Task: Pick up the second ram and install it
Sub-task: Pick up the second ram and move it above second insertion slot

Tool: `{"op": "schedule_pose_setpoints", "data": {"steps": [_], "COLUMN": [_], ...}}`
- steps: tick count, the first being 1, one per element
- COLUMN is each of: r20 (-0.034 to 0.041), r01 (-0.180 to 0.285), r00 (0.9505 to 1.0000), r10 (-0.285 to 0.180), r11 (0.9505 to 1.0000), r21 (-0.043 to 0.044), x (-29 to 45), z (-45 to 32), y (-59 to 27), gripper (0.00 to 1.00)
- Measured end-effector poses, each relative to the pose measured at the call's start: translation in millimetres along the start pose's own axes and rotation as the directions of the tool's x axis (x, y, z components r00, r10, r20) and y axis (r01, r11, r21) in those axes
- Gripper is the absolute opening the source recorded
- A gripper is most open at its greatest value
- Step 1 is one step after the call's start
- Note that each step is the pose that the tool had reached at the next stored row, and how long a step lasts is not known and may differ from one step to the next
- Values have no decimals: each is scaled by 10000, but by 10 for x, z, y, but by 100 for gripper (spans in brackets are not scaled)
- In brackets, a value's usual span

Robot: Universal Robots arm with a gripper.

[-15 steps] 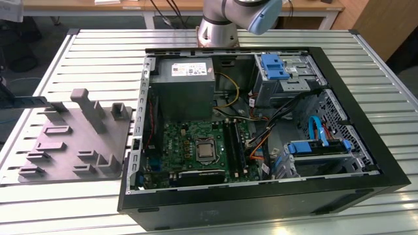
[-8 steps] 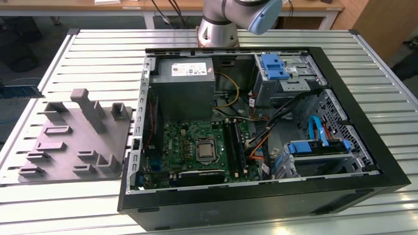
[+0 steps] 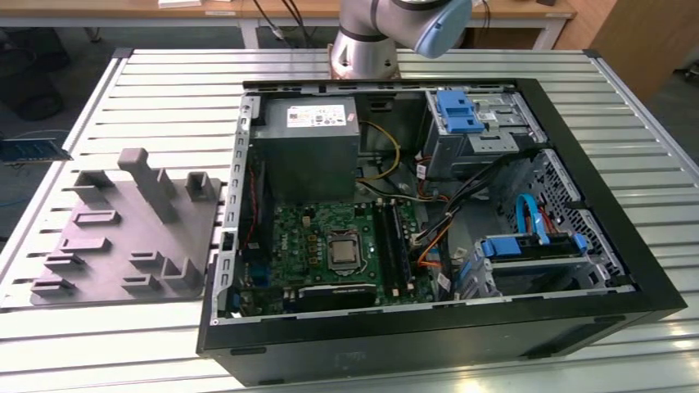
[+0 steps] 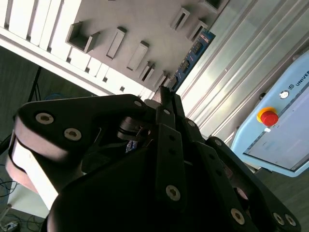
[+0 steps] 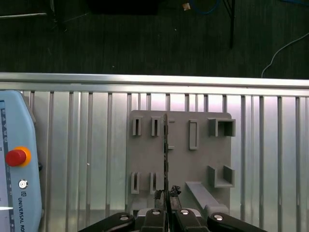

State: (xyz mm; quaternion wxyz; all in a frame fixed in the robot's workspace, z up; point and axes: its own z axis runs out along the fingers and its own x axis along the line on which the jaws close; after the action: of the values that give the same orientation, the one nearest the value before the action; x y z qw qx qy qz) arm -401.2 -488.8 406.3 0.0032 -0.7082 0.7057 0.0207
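End effector: your black two-finger gripper [image 5: 166, 195] is clenched on one end of the second ram, with a finger pressed to each face.
Task item: the second ram [image 5: 165, 145] is a thin, long, dark green-blue memory board with black chips. It juts straight out from the fingertips. You see it edge-on in the first wrist view and by its face in the second wrist view [image 4: 195, 50].
Position of item: the ram is carried in the air over the grey moulded plastic tray with upright posts [image 5: 181, 164], lined up along a run between its slots.
Tray: it lies flat on the slatted aluminium table [image 3: 164, 82], just beside the case on the exterior view's left.
Case: the black open tower computer case [image 3: 437, 332] lies on its side on the table, and its green motherboard [image 3: 311, 237] is exposed.
Slots: the long black memory slots [image 3: 390, 246] run beside the processor socket. You cannot tell from the exterior view what they hold.
Arm: the grey arm base [image 3: 366, 49] stands on the table at the far side of the case.
Pendant: a pale blue control pendant with a round red button [image 5: 19, 193] lies on the table, to one side of the tray.
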Motion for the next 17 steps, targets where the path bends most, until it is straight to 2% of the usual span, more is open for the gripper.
{"op": "schedule_pose_setpoints", "data": {"steps": [4,7,17], "r20": [9,11,11], "r01": [2,0,-1], "r00": [10000,10000,10000], "r10": [-2,0,1], "r11": [10000,10000,10000], "r21": [-2,-3,-23], "x": [0,0,1], "z": [-2,-1,-8], "y": [-15,-80,-419], "gripper": [14,14,14]}}
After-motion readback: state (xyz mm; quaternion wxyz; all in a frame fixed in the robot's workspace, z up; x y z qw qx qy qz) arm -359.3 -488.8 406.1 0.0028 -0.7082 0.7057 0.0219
